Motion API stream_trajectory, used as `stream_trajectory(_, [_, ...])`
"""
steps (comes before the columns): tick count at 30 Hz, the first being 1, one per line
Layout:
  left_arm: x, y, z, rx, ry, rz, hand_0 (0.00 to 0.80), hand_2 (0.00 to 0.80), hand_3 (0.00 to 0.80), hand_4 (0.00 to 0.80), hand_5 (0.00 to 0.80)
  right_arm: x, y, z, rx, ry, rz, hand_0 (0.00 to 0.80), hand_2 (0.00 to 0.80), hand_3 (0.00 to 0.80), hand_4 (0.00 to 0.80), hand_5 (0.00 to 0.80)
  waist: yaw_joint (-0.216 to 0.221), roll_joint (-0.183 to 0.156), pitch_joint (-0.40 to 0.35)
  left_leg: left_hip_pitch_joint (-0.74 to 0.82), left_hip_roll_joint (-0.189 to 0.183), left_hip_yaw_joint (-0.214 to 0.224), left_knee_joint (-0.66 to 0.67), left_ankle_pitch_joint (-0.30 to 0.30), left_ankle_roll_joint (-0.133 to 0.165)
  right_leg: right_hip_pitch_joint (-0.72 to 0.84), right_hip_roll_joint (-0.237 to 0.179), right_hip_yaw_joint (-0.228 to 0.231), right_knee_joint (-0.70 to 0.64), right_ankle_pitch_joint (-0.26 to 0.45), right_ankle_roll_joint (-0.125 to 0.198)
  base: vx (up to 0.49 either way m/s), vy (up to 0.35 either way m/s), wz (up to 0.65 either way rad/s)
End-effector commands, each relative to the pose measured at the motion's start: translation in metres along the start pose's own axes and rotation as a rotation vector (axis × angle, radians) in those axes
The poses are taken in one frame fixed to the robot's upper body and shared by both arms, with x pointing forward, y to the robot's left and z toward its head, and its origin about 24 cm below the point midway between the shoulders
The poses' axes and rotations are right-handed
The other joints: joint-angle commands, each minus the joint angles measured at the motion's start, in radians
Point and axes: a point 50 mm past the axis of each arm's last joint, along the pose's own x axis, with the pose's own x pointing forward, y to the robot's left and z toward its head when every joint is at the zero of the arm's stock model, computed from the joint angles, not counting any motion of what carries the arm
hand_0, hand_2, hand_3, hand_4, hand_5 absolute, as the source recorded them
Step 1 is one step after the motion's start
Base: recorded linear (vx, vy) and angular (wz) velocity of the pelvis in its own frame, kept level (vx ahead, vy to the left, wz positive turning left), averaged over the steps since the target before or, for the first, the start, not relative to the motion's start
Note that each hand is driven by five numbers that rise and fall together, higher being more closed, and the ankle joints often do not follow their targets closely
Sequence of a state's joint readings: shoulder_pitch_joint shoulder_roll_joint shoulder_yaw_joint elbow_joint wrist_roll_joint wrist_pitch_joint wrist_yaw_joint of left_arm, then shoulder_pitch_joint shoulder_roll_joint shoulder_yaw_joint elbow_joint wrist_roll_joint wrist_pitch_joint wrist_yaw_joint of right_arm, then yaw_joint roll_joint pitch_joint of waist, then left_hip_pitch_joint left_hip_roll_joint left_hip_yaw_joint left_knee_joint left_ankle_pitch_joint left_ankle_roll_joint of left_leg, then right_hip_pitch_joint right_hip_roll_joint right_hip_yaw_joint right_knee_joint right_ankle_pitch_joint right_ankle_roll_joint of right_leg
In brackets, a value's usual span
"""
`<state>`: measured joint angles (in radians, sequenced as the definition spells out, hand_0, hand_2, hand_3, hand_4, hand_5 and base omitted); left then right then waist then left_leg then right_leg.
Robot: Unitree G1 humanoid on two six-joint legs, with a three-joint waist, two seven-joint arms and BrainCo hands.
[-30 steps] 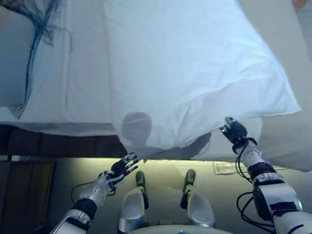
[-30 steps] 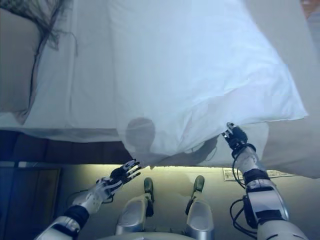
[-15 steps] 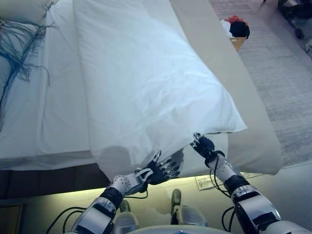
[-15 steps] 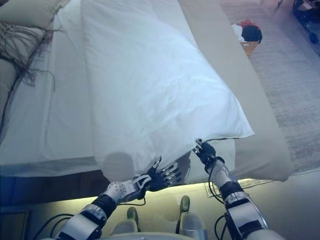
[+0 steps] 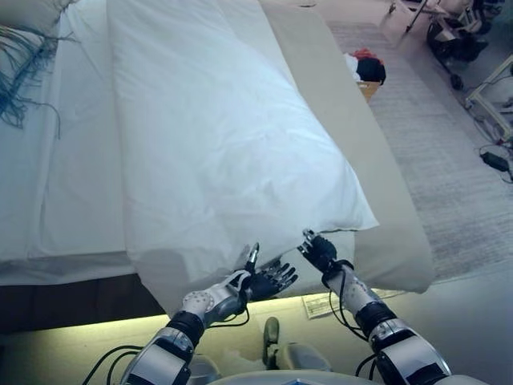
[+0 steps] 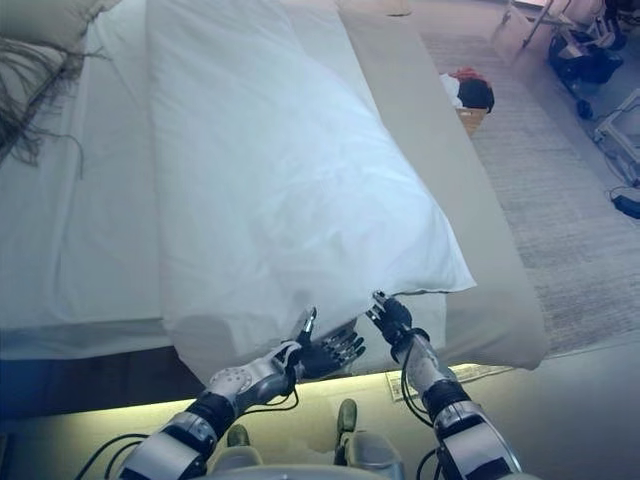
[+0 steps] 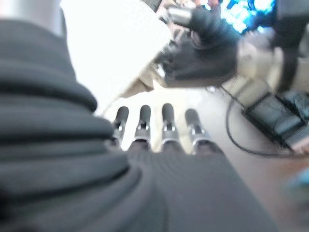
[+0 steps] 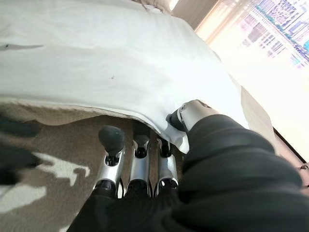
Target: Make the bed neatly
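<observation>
A white duvet [image 5: 216,144] lies along the bed, and its near corner hangs over the bed's near edge. My right hand [image 5: 321,252] is shut on the duvet's hem well to the right of that corner. In the right wrist view the thumb [image 8: 190,113] presses the white cloth [image 8: 96,58] against the curled fingers. My left hand [image 5: 268,281] is open with straight, spread fingers, just below the hanging edge and close to the right hand. In the left wrist view its fingers [image 7: 164,125] point at the right hand [image 7: 203,48] and hold nothing.
A beige cover [image 5: 377,184] runs down the bed's right side under the duvet. A tasselled cushion [image 5: 24,48] lies at the head, far left. On the floor are a basket of clothes [image 5: 365,68], a paper sheet [image 5: 321,305] by the bed and equipment [image 5: 457,32] at the far right.
The camera has shifted, so the whole picture moved. My left hand rose from low beside the bed to just under the duvet's edge, near the right hand. The right hand kept its hold.
</observation>
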<state>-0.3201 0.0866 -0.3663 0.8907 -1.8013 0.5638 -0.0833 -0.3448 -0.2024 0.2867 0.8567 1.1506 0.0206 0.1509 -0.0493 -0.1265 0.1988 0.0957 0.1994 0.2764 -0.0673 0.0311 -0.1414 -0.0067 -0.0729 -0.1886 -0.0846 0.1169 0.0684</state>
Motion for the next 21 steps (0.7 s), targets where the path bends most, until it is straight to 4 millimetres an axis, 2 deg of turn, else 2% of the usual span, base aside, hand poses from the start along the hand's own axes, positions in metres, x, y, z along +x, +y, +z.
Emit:
stream_trajectory(1, [0.021,-0.033,-0.014,-0.027,0.008,-0.161,0.0,0.0,0.0,0.0,0.0,0.001,0.023,0.021,-0.027,-0.095,0.133,0.8,0.8,0.8,0.8,0.8,-0.016,0.005,0.018,-0.032,0.116,0.001,0.026,0.028,-0.035,0.021,-0.095,-0.001,0.085,-0.071,0.106,0.0,0.0,0.0])
stream_trajectory(6, [0.017,-0.028,0.0,-0.037,-0.111,-0.176,0.0,0.0,0.0,0.0,0.0,-0.005,0.003,0.015,-0.012,-0.079,0.084,0.8,0.8,0.8,0.8,0.8,-0.011,0.013,0.009,-0.021,0.114,-0.003,0.023,0.027,-0.036,0.035,-0.102,-0.01,0.085,-0.075,0.106,0.027,0.004,-0.03])
stream_trajectory(18, [-0.002,-0.014,0.035,-0.069,-0.382,-0.159,0.0,0.0,0.0,0.0,0.0,-0.014,-0.015,0.001,0.004,-0.052,0.032,0.8,0.8,0.8,0.8,0.8,0.017,0.032,-0.015,0.001,0.104,-0.04,0.001,0.032,-0.042,0.068,-0.111,-0.045,0.084,-0.092,0.106,0.038,0.022,0.05])
stream_trajectory(19, [-0.003,-0.012,0.038,-0.071,-0.4,-0.152,0.536,0.536,0.536,0.536,0.536,-0.014,-0.016,-0.001,0.007,-0.049,0.028,0.8,0.8,0.8,0.8,0.8,0.02,0.033,-0.017,0.003,0.104,-0.044,-0.001,0.033,-0.042,0.07,-0.112,-0.049,0.085,-0.093,0.107,0.051,0.008,0.04])
stream_trajectory(20, [-0.005,-0.011,0.04,-0.071,-0.418,-0.15,0.8,0.8,0.8,0.8,0.8,-0.015,-0.018,-0.002,0.008,-0.047,0.023,0.8,0.8,0.8,0.8,0.8,0.023,0.034,-0.019,0.004,0.103,-0.049,-0.003,0.032,-0.043,0.073,-0.112,-0.051,0.085,-0.094,0.107,0.056,0.004,0.04])
stream_trajectory(21, [-0.007,-0.01,0.042,-0.072,-0.432,-0.151,0.8,0.8,0.8,0.8,0.8,-0.015,-0.019,-0.004,0.01,-0.046,0.017,0.8,0.8,0.8,0.8,0.8,0.026,0.035,-0.021,0.006,0.102,-0.053,-0.005,0.032,-0.043,0.076,-0.112,-0.055,0.085,-0.095,0.107,0.045,0.002,0.09])
